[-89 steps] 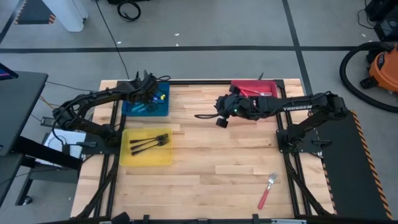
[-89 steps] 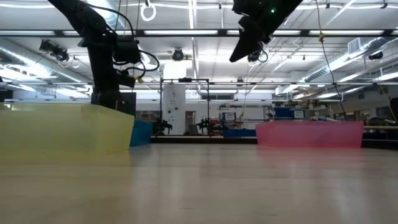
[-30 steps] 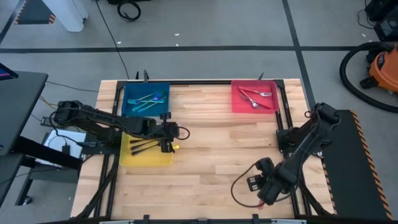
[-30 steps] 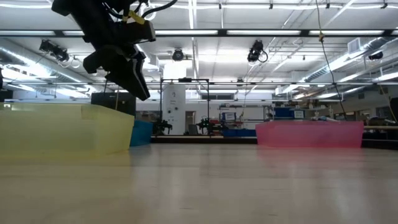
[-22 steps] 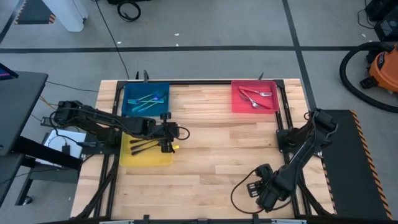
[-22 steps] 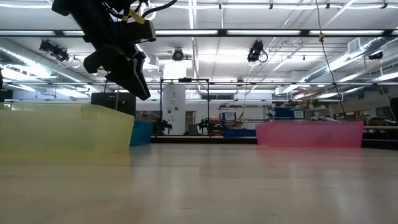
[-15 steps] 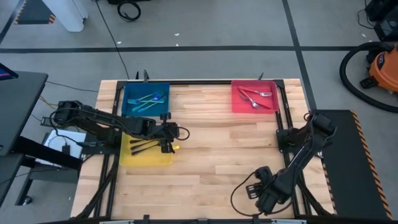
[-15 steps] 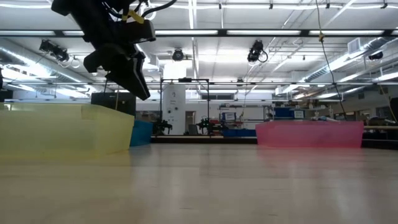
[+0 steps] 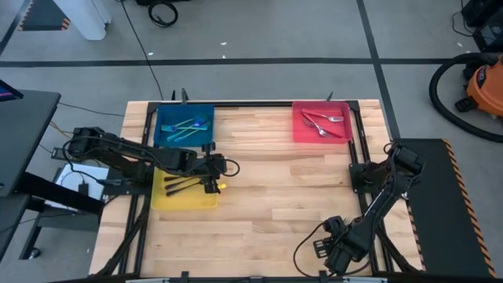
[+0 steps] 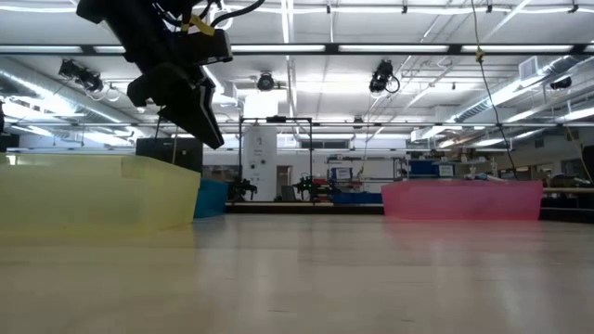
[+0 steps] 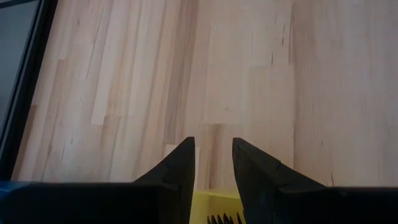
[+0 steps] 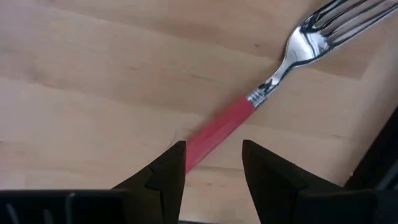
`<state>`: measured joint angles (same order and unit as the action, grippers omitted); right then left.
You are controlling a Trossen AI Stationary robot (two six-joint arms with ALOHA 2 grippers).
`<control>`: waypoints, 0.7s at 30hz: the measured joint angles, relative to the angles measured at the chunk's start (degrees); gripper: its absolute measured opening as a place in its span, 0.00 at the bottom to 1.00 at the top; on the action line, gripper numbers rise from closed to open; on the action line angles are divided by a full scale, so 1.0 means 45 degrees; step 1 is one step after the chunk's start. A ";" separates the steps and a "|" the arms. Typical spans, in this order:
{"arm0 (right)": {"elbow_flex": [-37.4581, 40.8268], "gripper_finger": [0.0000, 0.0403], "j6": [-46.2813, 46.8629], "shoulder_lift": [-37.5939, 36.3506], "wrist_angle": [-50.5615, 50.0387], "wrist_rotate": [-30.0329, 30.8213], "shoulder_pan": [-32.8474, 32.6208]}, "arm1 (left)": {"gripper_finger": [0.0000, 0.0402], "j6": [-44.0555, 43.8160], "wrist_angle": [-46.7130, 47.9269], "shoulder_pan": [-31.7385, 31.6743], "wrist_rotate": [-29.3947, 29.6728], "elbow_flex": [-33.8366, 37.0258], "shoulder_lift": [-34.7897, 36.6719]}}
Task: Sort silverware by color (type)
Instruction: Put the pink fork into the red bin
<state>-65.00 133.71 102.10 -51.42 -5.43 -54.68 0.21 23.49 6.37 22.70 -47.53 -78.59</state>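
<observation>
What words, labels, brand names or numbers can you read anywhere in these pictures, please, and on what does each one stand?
None can be read in these pictures.
Right arm: no lettering shows on it from above.
Red-handled fork: no marking shows on its handle or metal.
Blue tray, red tray, yellow tray: plain, no labels.
Room behind the table, seen from table height: any signs there are too small to read.

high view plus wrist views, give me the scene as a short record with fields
red tray: red-handled forks inside
blue tray: blue-handled forks inside
yellow tray: black-handled forks inside
loose fork: red-handled fork flat on the table, near edge, right side
right gripper: open, fingers straddling the red handle, not closed on it
left gripper: open, empty, above the yellow tray's edge
</observation>
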 joint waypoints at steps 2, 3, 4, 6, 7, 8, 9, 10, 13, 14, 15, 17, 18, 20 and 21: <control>0.0149 0.41 0.0015 0.0000 0.0058 0.0000 0.0000 | 0.27 -0.0009 0.0000 0.0000 -0.0001 0.0000 0.0000; 0.0226 0.41 0.0015 0.0000 0.0146 0.0000 0.0000 | 0.27 -0.0013 -0.0004 0.0000 0.0000 0.0000 0.0000; 0.0277 0.41 0.0015 0.0000 0.0162 0.0012 0.0004 | 0.27 -0.0013 -0.0005 0.0000 0.0000 0.0000 0.0000; 0.0380 0.41 0.0007 0.0000 0.0120 0.0086 0.0010 | 0.27 -0.0015 -0.0005 0.0000 0.0000 0.0000 0.0000; 0.0420 0.41 0.0005 0.0000 0.0090 0.0112 0.0005 | 0.27 -0.0015 -0.0010 0.0000 0.0000 0.0000 0.0000; 0.0465 0.41 0.0004 0.0000 0.0095 0.0119 0.0000 | 0.27 -0.0015 -0.0005 0.0000 0.0000 0.0000 0.0000; 0.0517 0.41 0.0001 0.0000 0.0127 0.0119 0.0000 | 0.27 -0.0015 -0.0005 0.0000 0.0000 0.0000 0.0000; 0.0572 0.41 0.0001 0.0000 0.0145 0.0121 0.0005 | 0.27 -0.0019 -0.0005 0.0000 0.0000 0.0000 0.0000; 0.0716 0.41 0.0010 0.0000 0.0295 0.0110 -0.0013 | 0.27 -0.0225 -0.0009 -0.0004 -0.0002 0.0000 0.0000; 0.0786 0.41 0.0010 0.0000 0.0383 0.0091 -0.0020 | 0.27 -0.0262 -0.0010 -0.0005 0.0000 0.0000 0.0000; 0.0869 0.41 0.0015 0.0000 0.0499 0.0068 -0.0029 | 0.27 -0.0277 -0.0006 -0.0005 0.0000 0.0000 0.0000; 0.1012 0.41 0.0017 0.0000 0.0820 -0.0007 -0.0025 | 0.27 -0.0277 -0.0010 0.0021 0.0000 0.0000 0.0000; 0.1057 0.41 0.0020 0.0000 0.0941 -0.0024 -0.0028 | 0.27 -0.0277 -0.0005 0.0059 -0.0004 0.0000 0.0000; 0.1108 0.41 0.0020 0.0000 0.1027 -0.0027 -0.0075 | 0.27 -0.0277 -0.0010 0.0067 -0.0002 0.0000 0.0000; 0.1135 0.41 0.0022 0.0000 0.1052 -0.0047 -0.0083 | 0.27 -0.0276 -0.0010 0.0078 0.0000 0.0000 0.0000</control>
<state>-59.89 133.81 102.10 -46.69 -5.64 -55.05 -1.03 23.44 6.72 22.70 -47.53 -78.59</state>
